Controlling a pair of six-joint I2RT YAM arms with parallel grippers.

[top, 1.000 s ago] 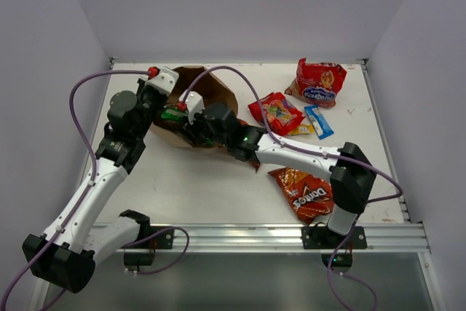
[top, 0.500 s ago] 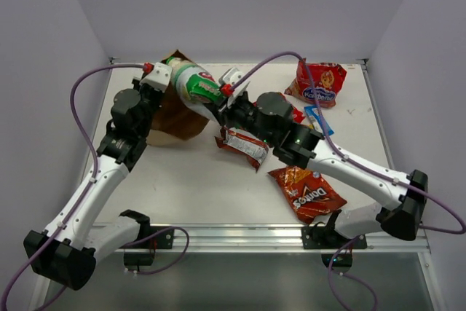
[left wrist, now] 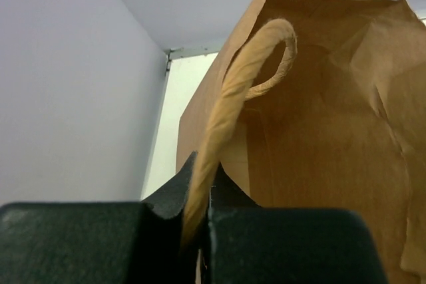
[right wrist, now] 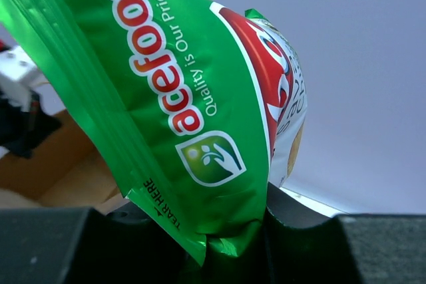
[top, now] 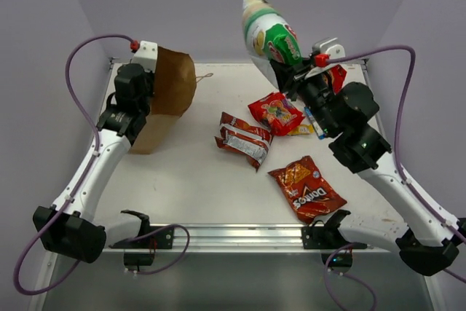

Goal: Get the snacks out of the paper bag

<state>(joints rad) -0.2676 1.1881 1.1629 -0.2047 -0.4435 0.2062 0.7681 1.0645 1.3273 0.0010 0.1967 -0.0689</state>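
Nearest the arm bases, a crinkled orange-red Doritos bag (top: pixel 307 189) lies flat on the white table (top: pixel 182 180), with a red-silver bag (top: pixel 242 140) and a glossy small red candy bag (top: pixel 277 112) beyond. The left gripper (left wrist: pixel 202 187) is pinched tight on the twisted paper handle (left wrist: pixel 233 91) of the stiff brown paper bag (top: pixel 167 96), holding it tilted. The right gripper (right wrist: pixel 223 234) clamps the puffy green chip bag (top: pixel 268 33) by its crimped edge, high up. Only its wrist view shows the "acefood" print.

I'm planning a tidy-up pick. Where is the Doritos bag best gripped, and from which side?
Grip the Doritos bag by its near short edge, coming down from the near side of the table. It lies flat with bare surface all round, so probably only an edge offers a pinch.
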